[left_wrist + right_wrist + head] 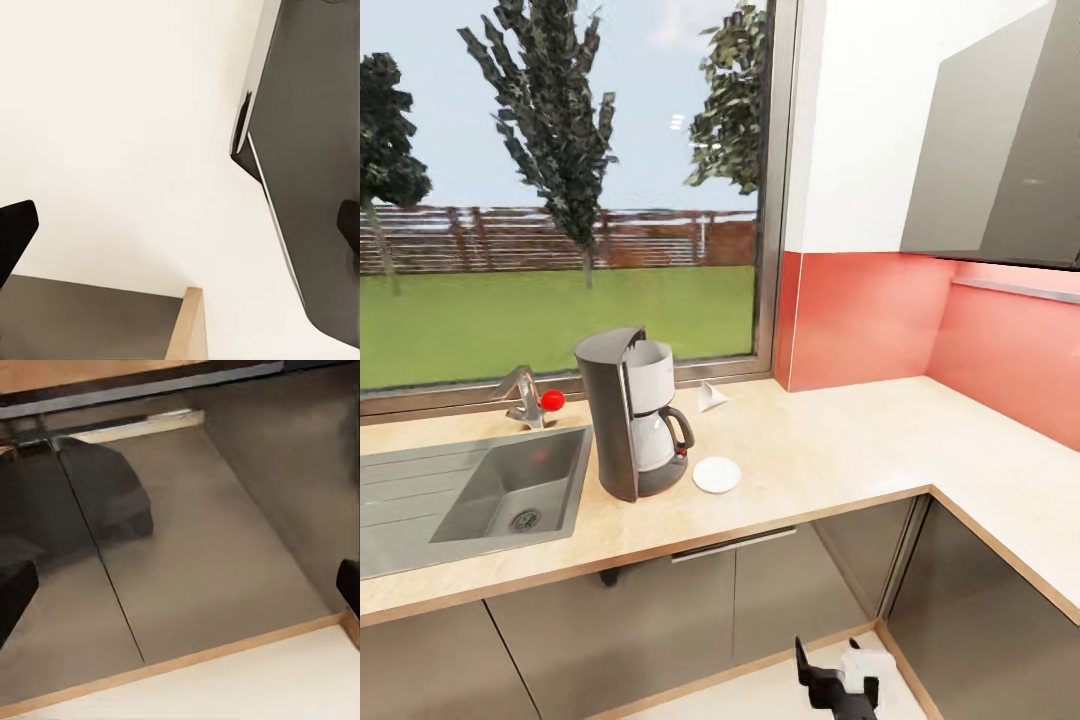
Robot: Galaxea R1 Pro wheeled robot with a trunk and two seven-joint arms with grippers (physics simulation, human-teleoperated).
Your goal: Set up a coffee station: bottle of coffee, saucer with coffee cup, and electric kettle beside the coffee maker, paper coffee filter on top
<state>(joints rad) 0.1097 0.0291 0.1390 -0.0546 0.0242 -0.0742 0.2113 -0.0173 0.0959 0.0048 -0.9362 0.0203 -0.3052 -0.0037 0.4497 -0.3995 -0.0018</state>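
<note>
1. The coffee maker (632, 412) is standing upright on the kitchen countertop (830, 450), just to the right of the inset steel sink (510, 490) and in front of the big window (560, 190).
2. The saucer (717, 474) is lying flat on the worktop just beside the machine's base, on its right and slightly toward the front edge (whether the two are touching is too close to call).
3. A small white folded paper piece (711, 397) is sitting behind the saucer, near the window sill and apart from the machine.
4. A tap with a red knob (536, 399) is standing at the back edge of the sink, left of the coffee maker.
5. Low in the head view, a dark gripper (838, 688) with a white block beside it is hanging in front of the dark grey cabinet doors (660, 620), well below the worktop; from there its opening cannot be told.
6. In the left wrist view, the left gripper (180, 229) is holding its black fingertips (13, 236) far apart with nothing between them, facing pale floor and a dark panel.
7. In the right wrist view, the right gripper (180, 589) is likewise spread wide and holding nothing, its fingertips (15, 592) pointing at the glossy cabinet fronts (195, 555) under the wooden counter edge.
</note>
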